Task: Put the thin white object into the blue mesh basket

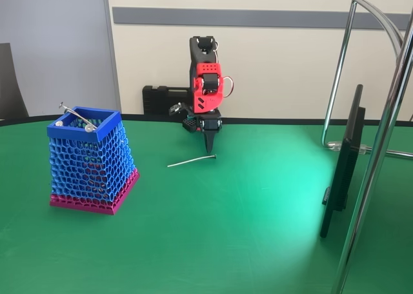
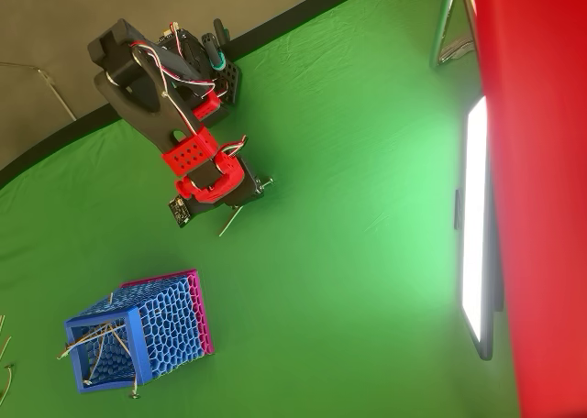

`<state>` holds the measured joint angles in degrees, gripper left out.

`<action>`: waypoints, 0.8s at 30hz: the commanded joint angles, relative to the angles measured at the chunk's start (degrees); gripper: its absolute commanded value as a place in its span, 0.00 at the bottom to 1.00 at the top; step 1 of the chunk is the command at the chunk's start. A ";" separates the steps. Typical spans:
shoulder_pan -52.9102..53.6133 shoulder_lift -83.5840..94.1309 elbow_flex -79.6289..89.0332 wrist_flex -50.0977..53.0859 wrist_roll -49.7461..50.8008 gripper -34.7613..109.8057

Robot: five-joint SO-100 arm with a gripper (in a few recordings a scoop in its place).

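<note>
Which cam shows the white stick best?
Fixed view: the white stick lies full length on the green table, with the gripper at its right end. In the overhead view the arm covers most of it; only a short stretch pokes out.

Between the gripper (image 1: 210, 146) and the blue mesh basket (image 1: 103, 123) the green table (image 1: 245, 229) is free; ball-tipped sticks (image 1: 76, 117) cross the basket's mouth.

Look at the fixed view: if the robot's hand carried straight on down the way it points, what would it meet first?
The hand points straight down. It would probably meet the knobbed end of the thin white object lying on the green table; depth is uncertain, so perhaps the table beside it.
</note>
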<state>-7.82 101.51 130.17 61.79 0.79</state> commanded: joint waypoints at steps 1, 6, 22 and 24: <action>-0.44 -1.49 -2.64 0.18 0.53 0.35; -0.88 -4.22 -4.13 0.18 0.79 0.35; -3.34 -10.55 -7.47 0.18 1.85 0.34; -3.34 -11.43 -8.00 0.18 1.76 0.34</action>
<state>-10.72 90.09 124.01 61.61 1.93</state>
